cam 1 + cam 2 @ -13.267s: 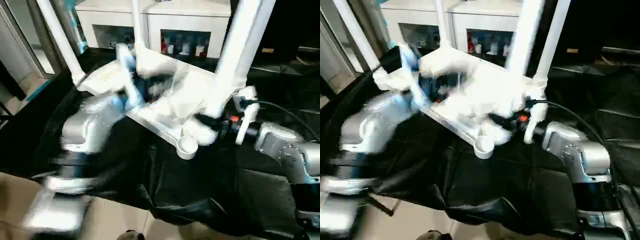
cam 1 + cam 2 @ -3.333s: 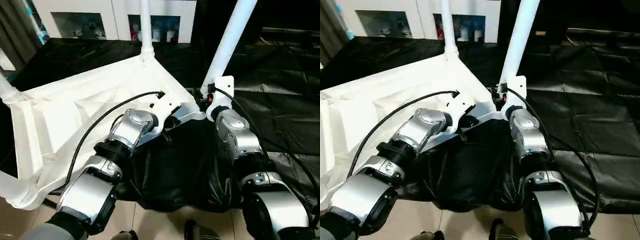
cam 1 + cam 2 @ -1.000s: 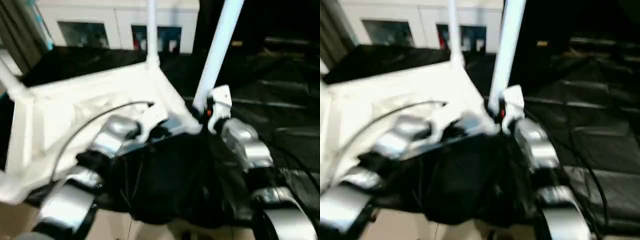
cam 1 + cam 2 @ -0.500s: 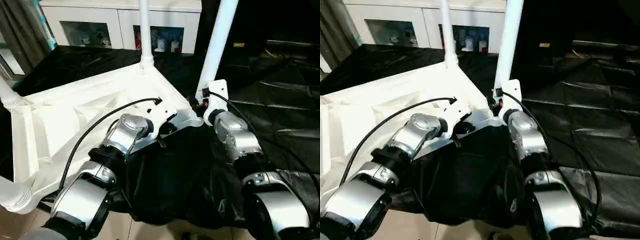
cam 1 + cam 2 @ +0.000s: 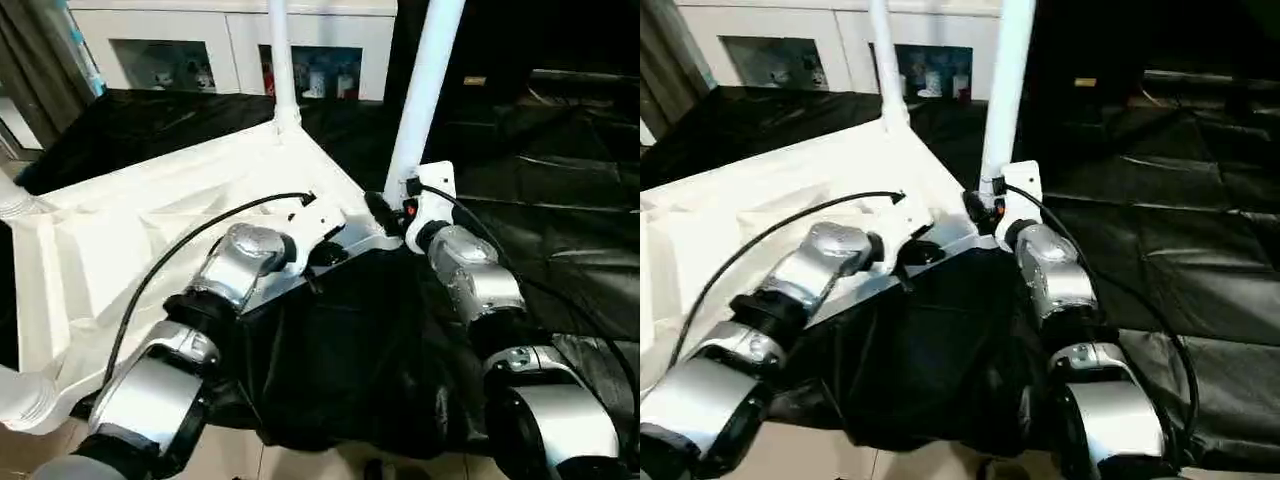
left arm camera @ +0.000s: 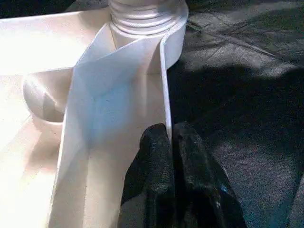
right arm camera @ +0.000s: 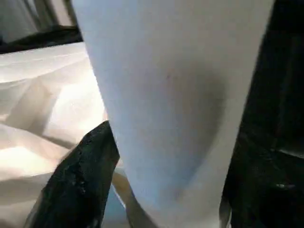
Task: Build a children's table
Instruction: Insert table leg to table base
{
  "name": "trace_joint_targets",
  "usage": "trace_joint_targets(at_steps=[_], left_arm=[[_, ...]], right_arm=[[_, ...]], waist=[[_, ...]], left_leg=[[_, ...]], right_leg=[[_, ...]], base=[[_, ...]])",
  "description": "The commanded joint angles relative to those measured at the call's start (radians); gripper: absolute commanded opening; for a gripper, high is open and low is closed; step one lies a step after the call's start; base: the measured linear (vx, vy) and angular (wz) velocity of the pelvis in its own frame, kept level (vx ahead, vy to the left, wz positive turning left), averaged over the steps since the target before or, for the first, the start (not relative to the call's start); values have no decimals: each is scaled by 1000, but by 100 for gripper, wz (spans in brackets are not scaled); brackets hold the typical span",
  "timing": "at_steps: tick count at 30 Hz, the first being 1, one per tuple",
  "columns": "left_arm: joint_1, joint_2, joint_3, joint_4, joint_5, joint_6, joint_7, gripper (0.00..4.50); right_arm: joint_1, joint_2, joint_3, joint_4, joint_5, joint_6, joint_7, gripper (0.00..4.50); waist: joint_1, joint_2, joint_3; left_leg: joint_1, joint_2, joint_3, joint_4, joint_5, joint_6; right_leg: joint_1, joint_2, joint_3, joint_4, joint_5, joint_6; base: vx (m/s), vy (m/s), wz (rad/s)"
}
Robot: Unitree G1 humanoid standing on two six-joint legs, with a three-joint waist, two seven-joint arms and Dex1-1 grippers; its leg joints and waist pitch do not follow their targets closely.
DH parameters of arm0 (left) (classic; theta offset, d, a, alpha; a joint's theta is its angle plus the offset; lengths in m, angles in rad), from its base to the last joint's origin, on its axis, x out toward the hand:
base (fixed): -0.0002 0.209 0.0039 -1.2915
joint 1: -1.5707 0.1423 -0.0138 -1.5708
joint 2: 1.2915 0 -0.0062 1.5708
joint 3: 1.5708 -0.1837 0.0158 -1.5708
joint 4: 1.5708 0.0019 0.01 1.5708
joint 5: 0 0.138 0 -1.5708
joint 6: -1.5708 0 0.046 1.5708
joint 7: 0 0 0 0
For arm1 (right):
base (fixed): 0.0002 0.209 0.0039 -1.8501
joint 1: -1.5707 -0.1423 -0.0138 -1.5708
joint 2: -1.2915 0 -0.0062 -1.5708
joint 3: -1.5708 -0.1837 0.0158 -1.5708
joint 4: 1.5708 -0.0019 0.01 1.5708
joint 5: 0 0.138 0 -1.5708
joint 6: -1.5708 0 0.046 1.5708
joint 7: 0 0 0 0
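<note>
The children's table lies upside down on black cloth, its ribbed white underside facing up. White legs stand up from its corner sockets: one at the far corner and one at the near right corner. My left gripper is shut on the thin rim wall just short of that near right socket. My right gripper straddles the base of the near right leg. It stands open, and one black finger is beside the tube.
A white cabinet with glass doors stands behind the table. Black cloth covers the surface to the right and hangs over the near edge. A grey curtain is at the far left. Two more table corners with legs show at the left.
The whole picture has shifted a little. My right gripper's finger stands slightly further off the leg than half a second ago. The left gripper's hold on the rim is unchanged.
</note>
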Motion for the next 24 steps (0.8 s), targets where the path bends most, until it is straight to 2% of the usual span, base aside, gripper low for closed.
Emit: trace_joint_targets(at_steps=[1,3,4,5,7,8,9,10,11,12,13,14,15,16,18,20,21,24], left_arm=[[4,-3,-23,-63,-18,-70,-58,0],[18,10,-27,-77,-21,-73,-83,0],[25,14,-30,-84,-25,-87,-97,0],[31,17,-31,-89,-30,-96,-113,0],[44,25,-39,-100,-36,-107,-140,0],[56,34,-45,-113,-44,-113,-171,0],[60,37,-47,-119,-47,-112,-181,0],[66,43,-50,-127,-49,-128,-199,0],[67,44,-50,-128,-49,-129,-200,0],[83,64,-57,-150,-53,-150,-246,0],[91,75,-60,-160,-55,-167,-271,0],[93,79,-61,-163,-56,-174,-280,0],[99,88,-60,-167,-61,-186,-296,0],[102,93,-56,-168,-65,-191,-307,0],[110,107,-49,-170,-79,-209,-334,0],[121,113,-38,-182,-103,-210,-360,0],[127,116,-34,-188,-114,-210,-374,0],[137,123,-35,-198,-123,-211,-397,0]], right_arm=[[43,34,85,-8,16,62,101,360],[58,14,96,-43,9,70,126,385],[64,6,103,-54,4,70,134,395],[71,-5,109,-66,-2,70,143,398],[90,-26,115,-104,-2,81,175,407],[110,-49,125,-145,1,95,215,434],[117,-57,130,-160,2,100,230,434],[131,-74,139,-186,3,106,259,444],[132,-75,140,-187,3,107,261,444],[172,-126,165,-270,16,128,347,444],[192,-153,176,-313,28,139,394,444],[200,-163,181,-331,34,144,412,444],[217,-188,188,-368,48,145,456,444],[230,-206,191,-394,56,134,484,444],[259,-252,186,-460,88,144,549,444],[282,-301,188,-500,114,169,619,444],[295,-326,190,-514,117,175,653,444],[312,-361,194,-533,117,178,690,444]], waist=[[8,6,-58],[6,4,-62],[7,5,-64],[6,7,-67],[9,5,-74],[12,8,-80],[15,9,-83],[18,4,-83],[21,6,-84],[29,0,-85],[31,1,-87],[36,3,-84],[37,6,-83],[39,5,-83],[51,6,-76],[56,4,-74],[58,3,-72],[59,2,-72]], left_leg=[[-22,26,-4,-61,-129,127],[-25,25,-4,-57,-93,138],[-23,26,-3,-54,-66,148],[-25,27,-3,-51,-35,161],[-22,26,-2,-45,10,184],[-22,27,-3,-38,76,215],[-22,28,-4,-34,112,234],[-28,26,-3,-25,187,290],[-29,28,-4,-22,197,302],[-29,26,-4,-17,207,319],[-31,27,-4,-13,213,328],[-29,31,-1,-10,200,341],[-28,33,-2,-8,187,343],[-30,34,-2,-8,164,341],[-29,37,1,-14,88,302],[-26,38,5,-18,39,264],[-27,41,5,-21,17,244],[-27,37,9,-22,-21,199]], right_leg=[[62,-58,51,-74,-238,-230],[67,-56,50,-65,-169,-246],[66,-54,50,-59,-118,-262],[69,-55,51,-50,-66,-278],[71,-54,52,-41,6,-295],[69,-53,53,-29,90,-312],[68,-52,53,-22,140,-318],[65,-49,49,-11,233,-334],[65,-51,48,-8,239,-335],[68,-49,48,-7,247,-331],[66,-50,48,1,260,-335],[56,-51,49,-1,251,-333],[52,-51,49,-1,234,-331],[54,-51,47,-3,193,-324],[52,-54,49,-15,69,-306],[52,-53,51,-23,5,-298],[52,-53,52,-24,-20,-294],[51,-53,55,-30,-63,-275]], base=[[0,0,0],[0,0,0],[0,0,0],[0,0,0],[0,0,0],[0,0,0],[0,0,0],[0,0,0],[0,0,0],[0,0,0],[0,0,0],[0,0,0],[0,0,0],[0,0,0],[0,0,0],[0,0,0],[0,0,0],[0,0,0]])
